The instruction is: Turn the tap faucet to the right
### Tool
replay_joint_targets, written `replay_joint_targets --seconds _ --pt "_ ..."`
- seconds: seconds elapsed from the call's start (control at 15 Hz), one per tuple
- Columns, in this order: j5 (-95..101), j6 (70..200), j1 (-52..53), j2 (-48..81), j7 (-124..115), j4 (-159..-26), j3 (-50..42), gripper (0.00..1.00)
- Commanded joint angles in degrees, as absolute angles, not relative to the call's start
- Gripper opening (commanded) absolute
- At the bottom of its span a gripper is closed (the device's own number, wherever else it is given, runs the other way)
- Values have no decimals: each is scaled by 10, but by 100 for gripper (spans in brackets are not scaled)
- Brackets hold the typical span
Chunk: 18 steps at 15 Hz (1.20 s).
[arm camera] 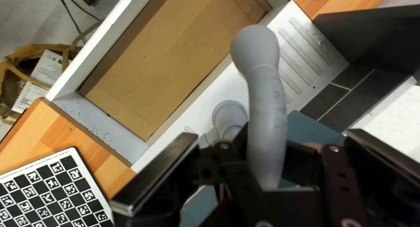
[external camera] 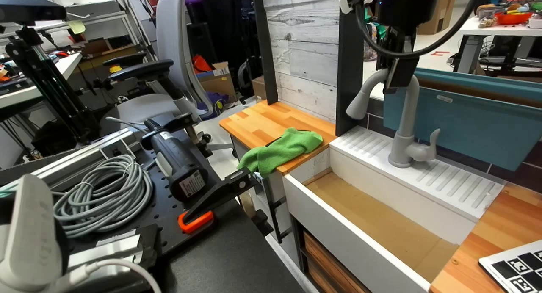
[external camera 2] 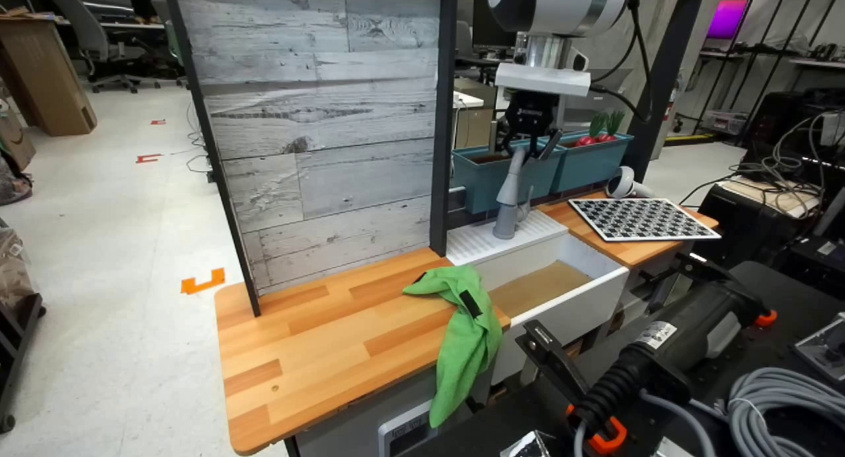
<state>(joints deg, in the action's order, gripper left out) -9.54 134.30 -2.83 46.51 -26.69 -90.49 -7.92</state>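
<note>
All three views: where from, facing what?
Wrist view: above the tap faucet and sink, facing down; open claw at bottom.
In an exterior view: raised in front of the sink, facing it across the black bench; claw at top.
In an exterior view: raised at the counter, looking past green cloth to the sink; arm and claw above.
Both exterior views share tap faucet, claw, green cloth.

In both exterior views, the top edge cut off the arm (external camera 2: 564, 8) above the gripper (external camera 2: 528, 148). In an exterior view, the gripper hid the top of the tap (external camera: 409, 111), and the writing on the label (external camera: 192, 184) of the black tool (external camera: 182, 161) was too small to read. In the wrist view, part of the tap lay out of sight behind the gripper, and the patterned board (arm camera: 62, 184) ran off the left and bottom edges.
</note>
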Motion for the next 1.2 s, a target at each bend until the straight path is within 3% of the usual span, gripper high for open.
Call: replay_joint_targets --seconds 0.0,1.13 --pt "-42 1233 -26 470 -230 -857 -98 0" --pt "16 1200 -42 445 -90 -861 -106 0"
